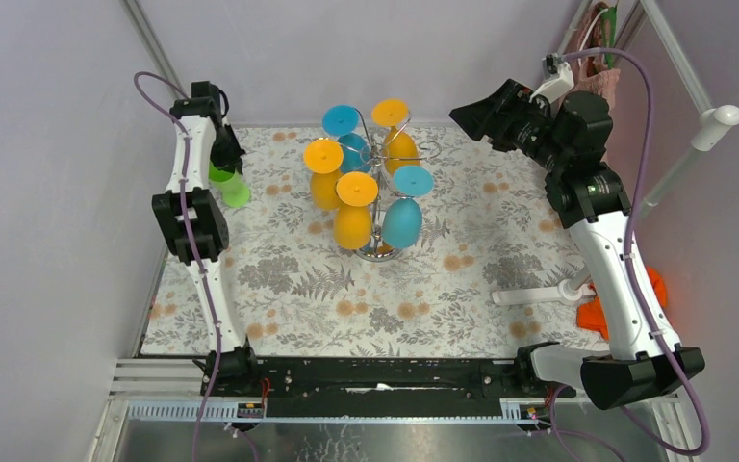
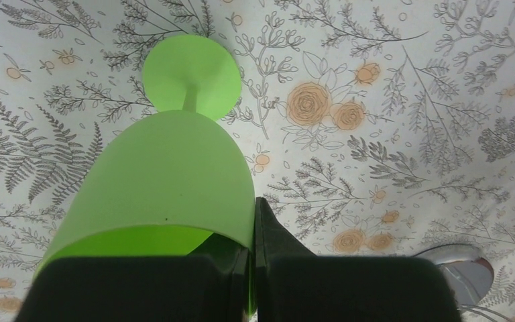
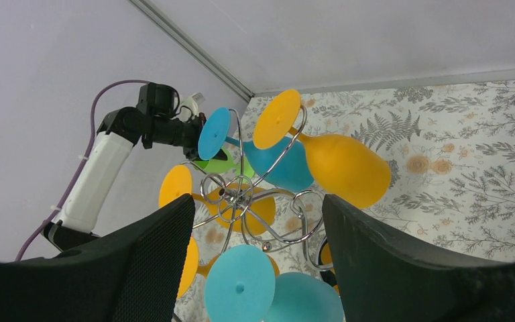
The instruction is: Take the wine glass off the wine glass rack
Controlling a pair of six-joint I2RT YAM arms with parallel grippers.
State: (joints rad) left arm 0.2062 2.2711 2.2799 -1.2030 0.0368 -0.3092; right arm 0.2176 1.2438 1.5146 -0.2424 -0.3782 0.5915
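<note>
Already off: green wine glass (image 2: 161, 174) clear of the wine glass rack (image 1: 377, 207), over the surface's (image 1: 289, 279) left side | left gripper (image 2: 253, 268) clamped on its rim | right gripper (image 3: 258, 204) spread wide, empty, facing rack | remaining: orange and blue glasses (image 1: 401, 223) hanging there; green one not yet released

The green wine glass (image 2: 161, 181), rim pinched in the closed jaws of the left gripper (image 2: 253, 268), points its foot away; the silver wire wine glass rack (image 3: 231, 196), hung with orange and blue glasses (image 3: 345, 168), stands upright ahead of the spread jaws of the right gripper (image 3: 258, 201)
</note>
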